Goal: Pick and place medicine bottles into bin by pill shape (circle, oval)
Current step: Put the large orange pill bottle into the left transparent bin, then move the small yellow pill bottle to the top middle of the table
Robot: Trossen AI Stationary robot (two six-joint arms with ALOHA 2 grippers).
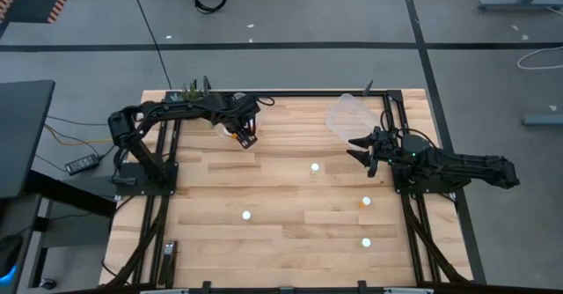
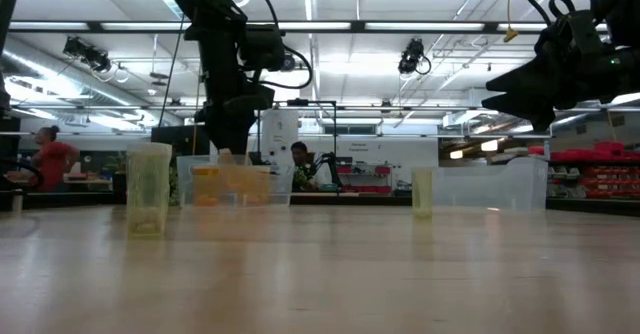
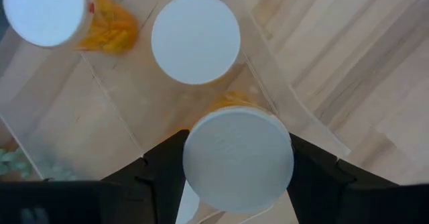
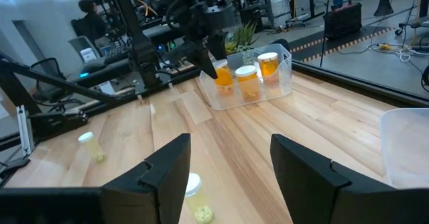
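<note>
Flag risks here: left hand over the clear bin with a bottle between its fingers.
1. The left hand holds a white-capped bottle over the clear bin, right beside two bottles already inside; lowering it may knock them over.
2. It hangs near the bin's wall; a release there could catch the rim and tip the bottle out.
3. The right hand hovers part open beside the right-hand clear bin and may nudge it on descent.

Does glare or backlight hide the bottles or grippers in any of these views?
High view: medicine bottle caps glare as plain white dots. Low view: ceiling lights backlight the right gripper into a silhouette. Left wrist view: even light, with the cap of the held bottle plain to see.
</note>
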